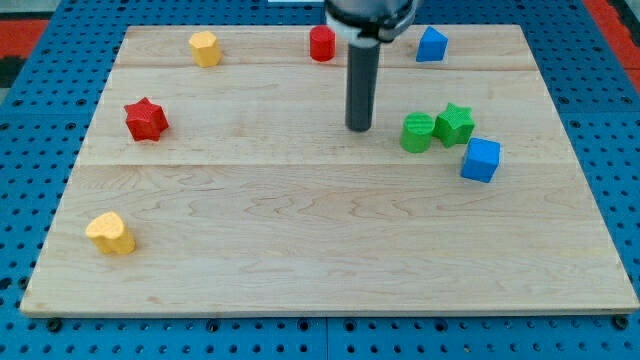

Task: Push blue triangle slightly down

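Blue triangle (431, 45): small solid blue block, triangular w/ apex toward view's top; sits flat on wooden board, near board's top edge, right of centre; nothing touching it; looks upright, not tipped.

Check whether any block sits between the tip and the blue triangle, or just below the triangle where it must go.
Nothing visible does. My tip is below and to the view's left of the blue triangle, with bare board between them. Directly below the triangle is bare too; the green cylinder lies well further down.
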You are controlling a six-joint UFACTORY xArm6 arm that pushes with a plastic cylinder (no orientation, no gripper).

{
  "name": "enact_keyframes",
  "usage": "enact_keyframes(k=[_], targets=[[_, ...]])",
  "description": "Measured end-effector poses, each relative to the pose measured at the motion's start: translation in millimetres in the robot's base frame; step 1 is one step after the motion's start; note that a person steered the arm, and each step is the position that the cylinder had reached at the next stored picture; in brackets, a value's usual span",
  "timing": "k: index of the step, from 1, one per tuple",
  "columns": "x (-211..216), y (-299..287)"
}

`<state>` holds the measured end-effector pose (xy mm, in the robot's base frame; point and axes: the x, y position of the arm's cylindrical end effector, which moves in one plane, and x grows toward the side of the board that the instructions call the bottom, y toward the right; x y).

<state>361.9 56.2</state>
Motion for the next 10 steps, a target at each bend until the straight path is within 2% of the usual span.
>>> enact_keyframes(k=[2,3,4,5,6,7,8,9,10], targets=[[-104,172],[-162,135],[-154,99],[-76,99],[-40,101],[-84,105],[-88,39],[-51,45],[-83,46]])
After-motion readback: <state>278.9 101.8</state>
